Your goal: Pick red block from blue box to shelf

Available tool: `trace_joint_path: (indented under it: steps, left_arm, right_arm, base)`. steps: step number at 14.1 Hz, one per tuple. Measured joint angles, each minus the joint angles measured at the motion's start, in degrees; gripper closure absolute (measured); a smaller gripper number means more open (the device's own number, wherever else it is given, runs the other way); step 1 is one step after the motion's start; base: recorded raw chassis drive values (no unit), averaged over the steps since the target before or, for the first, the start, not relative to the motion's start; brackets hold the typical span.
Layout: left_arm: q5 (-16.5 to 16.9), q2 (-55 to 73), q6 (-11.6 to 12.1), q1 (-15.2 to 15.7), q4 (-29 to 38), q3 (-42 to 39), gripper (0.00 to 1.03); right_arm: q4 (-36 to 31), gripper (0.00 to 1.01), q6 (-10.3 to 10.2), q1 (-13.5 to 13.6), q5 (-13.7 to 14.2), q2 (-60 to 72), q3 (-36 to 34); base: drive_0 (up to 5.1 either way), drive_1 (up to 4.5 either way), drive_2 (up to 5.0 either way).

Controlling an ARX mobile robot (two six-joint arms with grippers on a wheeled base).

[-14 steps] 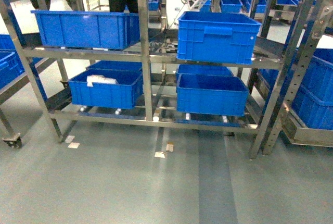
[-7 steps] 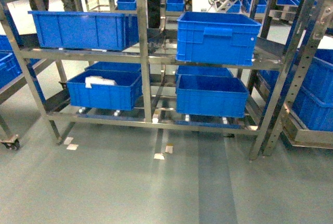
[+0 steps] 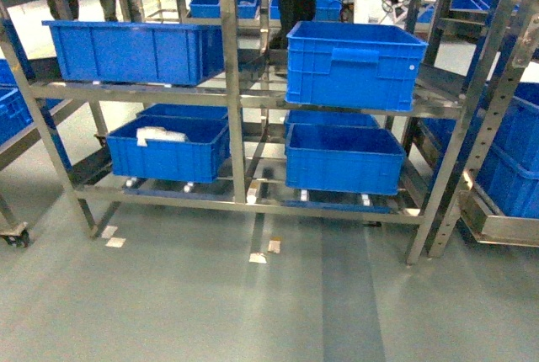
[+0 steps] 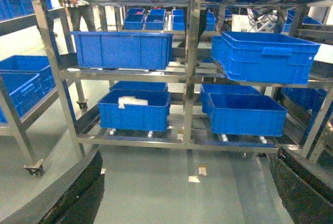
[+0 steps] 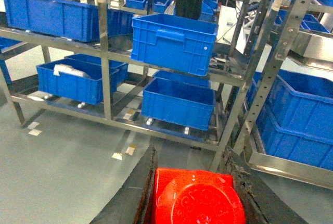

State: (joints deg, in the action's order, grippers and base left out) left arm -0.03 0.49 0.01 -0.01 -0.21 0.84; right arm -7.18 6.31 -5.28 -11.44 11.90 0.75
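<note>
Carrying the red block [image 5: 200, 199] toward the shelf [image 3: 229, 84] risks a slip or a knock against a steel upright if the approach runs off-line. The block sits at the bottom centre of the right wrist view, clamped between the right gripper's [image 5: 197, 195] fingers. The left gripper [image 4: 187, 198] stands spread, empty.

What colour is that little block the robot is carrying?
Bright red. The red block shows best in the right wrist view, between the right gripper's fingers.
</note>
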Motion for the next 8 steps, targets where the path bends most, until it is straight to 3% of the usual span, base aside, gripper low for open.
trace_joint_path:
  steps: [8]
  left_arm:
    - [-0.02, 0.0, 0.0, 0.0, 0.0, 0.0, 0.05]
  right_arm:
    - [-0.02, 0.72, 0.0, 0.0, 0.0, -0.02, 0.0]
  base:
    - [0.0, 4.13, -4.2]
